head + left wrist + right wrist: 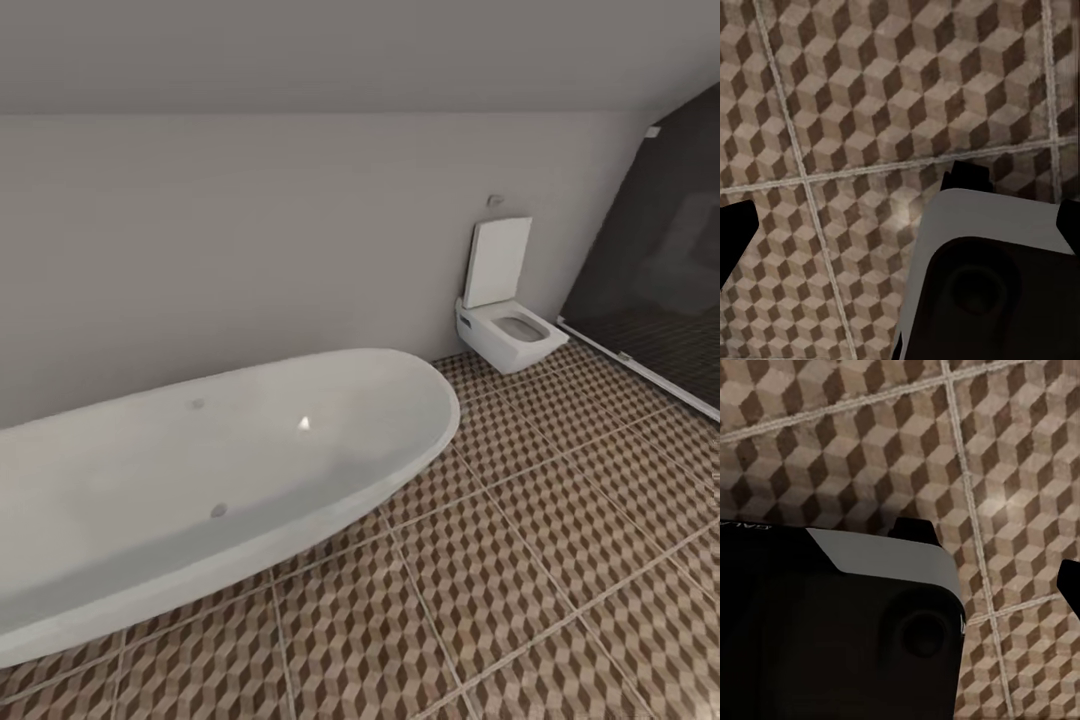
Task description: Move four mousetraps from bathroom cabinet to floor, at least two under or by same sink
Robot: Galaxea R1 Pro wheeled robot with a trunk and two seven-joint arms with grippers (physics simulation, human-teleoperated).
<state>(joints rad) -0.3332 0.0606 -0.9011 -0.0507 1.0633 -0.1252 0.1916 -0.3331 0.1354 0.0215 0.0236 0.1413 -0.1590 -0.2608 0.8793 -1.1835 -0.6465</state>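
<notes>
Head view: bathtub, toilet, bathroom floor.

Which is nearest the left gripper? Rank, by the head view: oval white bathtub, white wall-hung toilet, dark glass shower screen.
1. Oval white bathtub, left foreground.
2. White wall-hung toilet, far wall.
3. Dark glass shower screen, right side.

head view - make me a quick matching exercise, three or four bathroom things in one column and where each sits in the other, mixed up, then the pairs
Things:
1. bathtub
2. toilet
3. dark glass panel
4. bathroom floor

Places:
A. against the back wall, seat lid raised
B. far right, running along the floor's edge
C. left foreground, along the wall
D. underfoot, cube-patterned tiles

Pairs: 1-C, 2-A, 3-B, 4-D
</notes>
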